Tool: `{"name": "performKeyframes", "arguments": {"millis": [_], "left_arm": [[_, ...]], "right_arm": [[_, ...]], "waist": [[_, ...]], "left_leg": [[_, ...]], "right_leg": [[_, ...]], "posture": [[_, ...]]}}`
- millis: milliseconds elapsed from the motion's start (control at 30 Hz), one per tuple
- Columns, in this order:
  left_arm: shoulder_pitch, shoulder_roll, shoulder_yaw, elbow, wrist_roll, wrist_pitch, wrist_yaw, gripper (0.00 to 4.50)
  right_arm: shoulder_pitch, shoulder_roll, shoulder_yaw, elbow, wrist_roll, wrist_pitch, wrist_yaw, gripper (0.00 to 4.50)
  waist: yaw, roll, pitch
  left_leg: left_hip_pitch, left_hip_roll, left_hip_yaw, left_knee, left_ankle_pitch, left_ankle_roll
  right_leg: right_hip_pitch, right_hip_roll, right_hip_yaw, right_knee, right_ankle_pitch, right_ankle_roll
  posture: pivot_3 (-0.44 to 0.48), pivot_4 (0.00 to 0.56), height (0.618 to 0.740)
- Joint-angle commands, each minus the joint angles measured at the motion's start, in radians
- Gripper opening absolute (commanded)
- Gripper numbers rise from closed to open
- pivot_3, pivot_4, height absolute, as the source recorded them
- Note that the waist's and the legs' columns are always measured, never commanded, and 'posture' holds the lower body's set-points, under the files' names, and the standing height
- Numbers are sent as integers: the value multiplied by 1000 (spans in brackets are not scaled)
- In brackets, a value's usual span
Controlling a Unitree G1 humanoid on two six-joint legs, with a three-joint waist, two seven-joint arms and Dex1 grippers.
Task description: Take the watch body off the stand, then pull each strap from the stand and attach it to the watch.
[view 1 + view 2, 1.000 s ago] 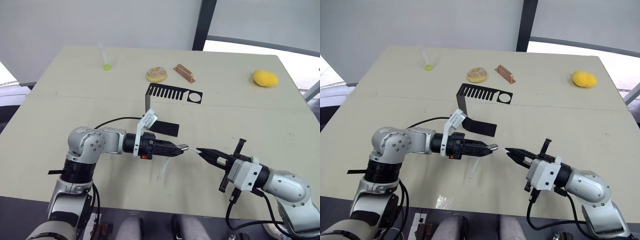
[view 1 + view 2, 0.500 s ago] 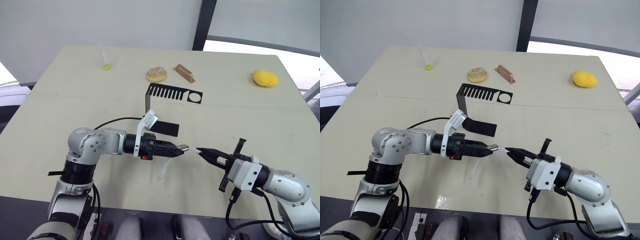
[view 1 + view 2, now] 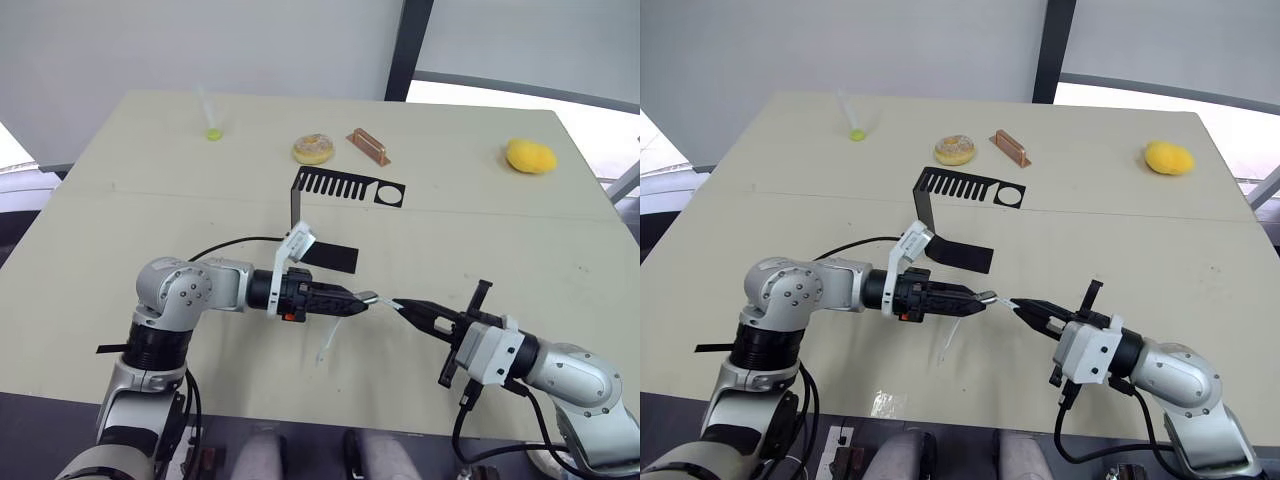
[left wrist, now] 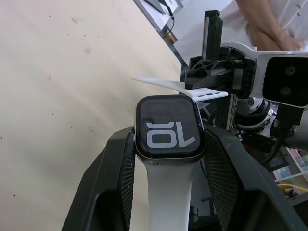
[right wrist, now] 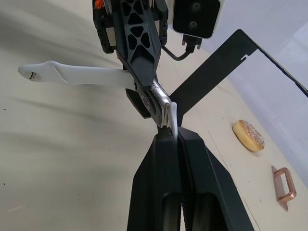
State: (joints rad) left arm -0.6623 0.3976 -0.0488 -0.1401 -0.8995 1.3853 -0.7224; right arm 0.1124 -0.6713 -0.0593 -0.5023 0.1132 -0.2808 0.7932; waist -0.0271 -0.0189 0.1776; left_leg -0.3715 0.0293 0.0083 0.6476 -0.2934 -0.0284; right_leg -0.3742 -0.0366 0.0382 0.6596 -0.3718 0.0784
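right hand held still, pinching one strap | left hand clamps one watch body

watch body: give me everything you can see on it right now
The watch body is a small silver rounded-square case with a glossy dark screen showing large light digits. It is clamped by its sides between the left hand's fingers, held above the table. One white strap is already attached. The right hand holds the second strap against its free edge.

The watch body shows the light digits "10" on its dark screen
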Motion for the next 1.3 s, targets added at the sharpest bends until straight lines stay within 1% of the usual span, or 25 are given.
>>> {"name": "performKeyframes", "arguments": {"millis": [33,1300], "left_arm": [[-4,-5,23,-24,-24,0,0,1581],[-7,-28,4,-50,-28,13,17,1581]], "right_arm": [[-1,-9,-1,-11,14,-21,5,0],[-30,1,21,-9,-13,-16,-12,0]], "waist": [[0,0,0],[0,0,0]], "left_leg": [[0,0,0,0,0,0],[0,0,0,0,0,0]], "right_leg": [[0,0,0,0,0,0],[0,0,0,0,0,0]], "posture": [[0,150,740],[0,150,740]]}}
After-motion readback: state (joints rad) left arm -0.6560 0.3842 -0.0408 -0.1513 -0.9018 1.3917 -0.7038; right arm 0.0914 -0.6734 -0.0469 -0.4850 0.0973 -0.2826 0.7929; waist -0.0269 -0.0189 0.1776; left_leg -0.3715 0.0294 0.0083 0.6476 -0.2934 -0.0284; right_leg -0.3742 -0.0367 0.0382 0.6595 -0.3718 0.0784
